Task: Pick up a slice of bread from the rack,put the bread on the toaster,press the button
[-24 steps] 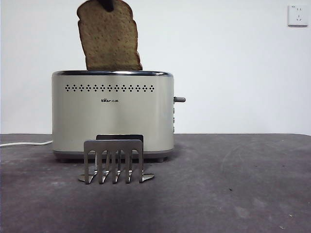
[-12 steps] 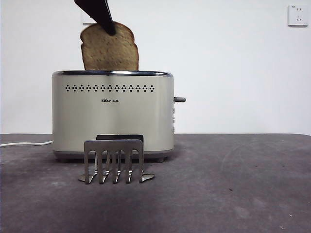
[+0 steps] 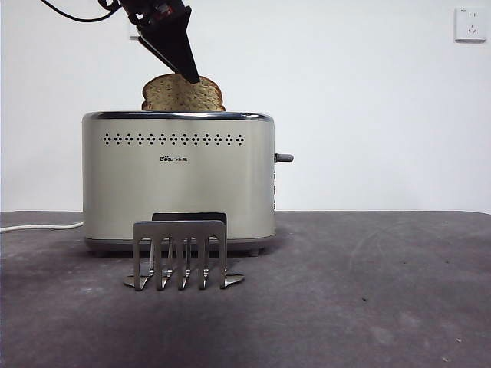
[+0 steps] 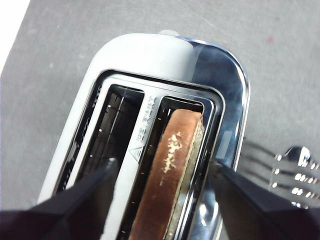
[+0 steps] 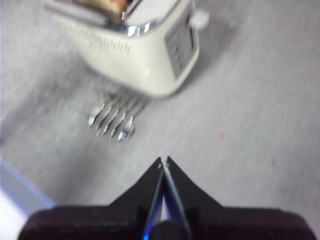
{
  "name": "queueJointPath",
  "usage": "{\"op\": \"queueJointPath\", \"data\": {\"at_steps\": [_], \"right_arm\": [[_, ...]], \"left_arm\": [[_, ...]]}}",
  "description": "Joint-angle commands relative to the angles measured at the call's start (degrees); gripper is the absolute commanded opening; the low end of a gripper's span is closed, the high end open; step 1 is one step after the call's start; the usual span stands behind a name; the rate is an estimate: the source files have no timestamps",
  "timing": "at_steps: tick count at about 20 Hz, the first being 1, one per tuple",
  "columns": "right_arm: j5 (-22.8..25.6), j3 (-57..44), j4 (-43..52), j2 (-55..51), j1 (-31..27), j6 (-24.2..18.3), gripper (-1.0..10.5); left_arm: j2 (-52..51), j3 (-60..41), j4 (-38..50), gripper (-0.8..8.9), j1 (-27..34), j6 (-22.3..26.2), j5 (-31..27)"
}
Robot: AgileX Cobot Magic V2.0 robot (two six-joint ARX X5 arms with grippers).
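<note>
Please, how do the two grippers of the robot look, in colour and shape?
Both are black. The left gripper has two broad, wedge-shaped fingers; in the front view its body shows a small red part and a thin black cable. The right gripper tapers to thin pointed tips, with a bluish glint between them.

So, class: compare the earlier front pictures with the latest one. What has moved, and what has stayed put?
The tan wholegrain slice of bread has sunk into the cream-white boxy toaster; only its domed top shows. The left claw now stands open astride it, having let go. The small grey metal rack, the dark lever knob and the toaster itself have not moved.
</note>
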Motion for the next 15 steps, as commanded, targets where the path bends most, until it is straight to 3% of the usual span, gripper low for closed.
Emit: {"op": "queueJointPath", "data": {"at_steps": [1, 3, 5, 7, 10, 12, 15], "right_arm": [[-0.13, -0.04, 4.87, 2.58, 0.15, 2.21, -0.1], [-1.84, -0.04, 10.32, 5.51, 0.15, 3.96, -0.1], [-8.83, -0.04, 18.08, 9.75, 0.15, 7.17, -0.1], [-12.87, -0.04, 26.99, 14.51, 0.15, 12.0, -0.1], [-14.08, 0.02, 40.02, 22.45, 0.46, 19.3, -0.1], [-17.64, 0.72, 47.34, 28.33, 0.48, 24.09, -0.1], [-18.03, 3.5, 50.9, 35.17, 0.57, 26.53, -0.1]], "left_arm": [[-1.97, -0.22, 0.33, 3.25, 0.13, -4.79, 0.28], [-4.15, -0.22, 0.24, 3.25, 0.13, -7.65, 0.31], [-7.28, -0.22, -0.39, 3.24, 0.13, -12.46, 0.39], [-10.8, -0.22, -1.66, 3.24, 0.13, -17.11, 0.59], [-16.26, -0.22, -3.52, 3.23, 0.13, -22.97, 0.83], [-19.78, -0.22, -4.46, 3.23, 0.13, -25.79, 0.79], [-23.1, -0.22, -4.87, 3.23, 0.13, -28.15, 0.81]]}}
